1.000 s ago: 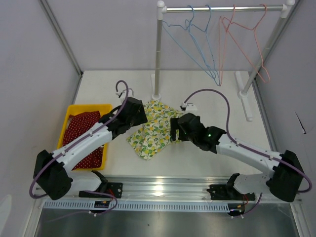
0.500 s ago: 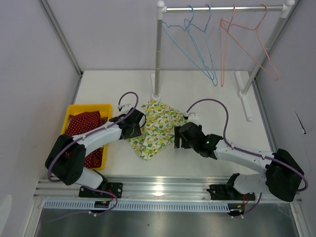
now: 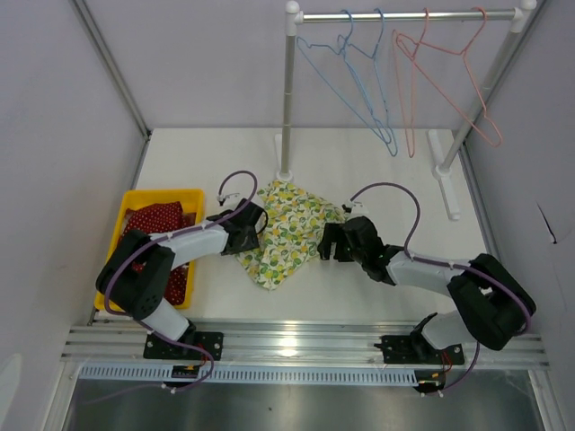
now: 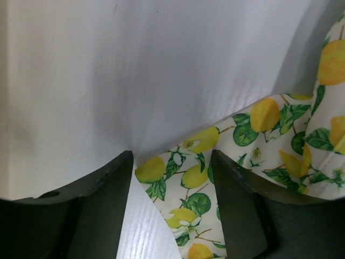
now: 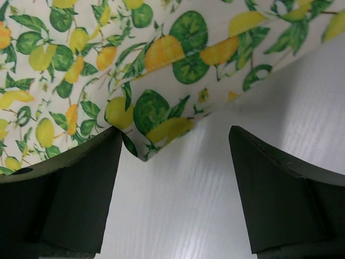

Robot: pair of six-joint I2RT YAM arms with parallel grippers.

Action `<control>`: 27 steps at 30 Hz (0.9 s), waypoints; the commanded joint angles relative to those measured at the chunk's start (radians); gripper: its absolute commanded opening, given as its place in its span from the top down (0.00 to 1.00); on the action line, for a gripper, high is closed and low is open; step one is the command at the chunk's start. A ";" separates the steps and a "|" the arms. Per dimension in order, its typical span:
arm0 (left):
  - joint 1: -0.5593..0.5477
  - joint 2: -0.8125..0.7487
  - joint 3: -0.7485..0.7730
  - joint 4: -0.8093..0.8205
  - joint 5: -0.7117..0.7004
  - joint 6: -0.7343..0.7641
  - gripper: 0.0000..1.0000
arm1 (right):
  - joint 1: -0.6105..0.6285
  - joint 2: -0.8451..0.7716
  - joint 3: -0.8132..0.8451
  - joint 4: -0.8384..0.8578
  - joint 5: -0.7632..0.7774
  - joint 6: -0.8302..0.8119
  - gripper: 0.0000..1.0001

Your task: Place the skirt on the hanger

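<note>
Though they're hidden overhead, left pincer [image 4: 171, 167] and right pincer [image 5: 173, 148] gape (empty) astride skirt [image 3: 286, 235].

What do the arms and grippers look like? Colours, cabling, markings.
The left arm and right arm have white links with bulky black joint housings. A purple cable loops off each wrist. The left gripper and right gripper are black; their fingers are broad, matte, dark wedges. No markings legible.

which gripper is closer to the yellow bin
Left. The left gripper is at the left edge of the skirt, a short way right of the yellow bin; the right gripper is at the skirt's right edge.
</note>
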State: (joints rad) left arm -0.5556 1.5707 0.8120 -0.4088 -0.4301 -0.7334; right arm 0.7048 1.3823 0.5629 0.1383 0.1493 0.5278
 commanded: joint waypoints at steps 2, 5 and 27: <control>0.008 0.025 -0.050 0.079 0.091 -0.001 0.39 | -0.008 0.087 0.014 0.225 -0.077 -0.005 0.18; 0.008 0.034 -0.071 0.113 0.128 -0.006 0.55 | -0.010 0.141 0.017 0.268 -0.048 0.017 0.24; -0.001 -0.222 -0.017 0.045 0.171 0.022 1.00 | -0.277 -0.094 0.506 -0.700 0.151 -0.192 0.85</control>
State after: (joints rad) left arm -0.5499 1.4109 0.7765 -0.3458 -0.2638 -0.7074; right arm 0.4530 1.2724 0.9882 -0.3889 0.2474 0.4240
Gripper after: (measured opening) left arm 0.016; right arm 0.142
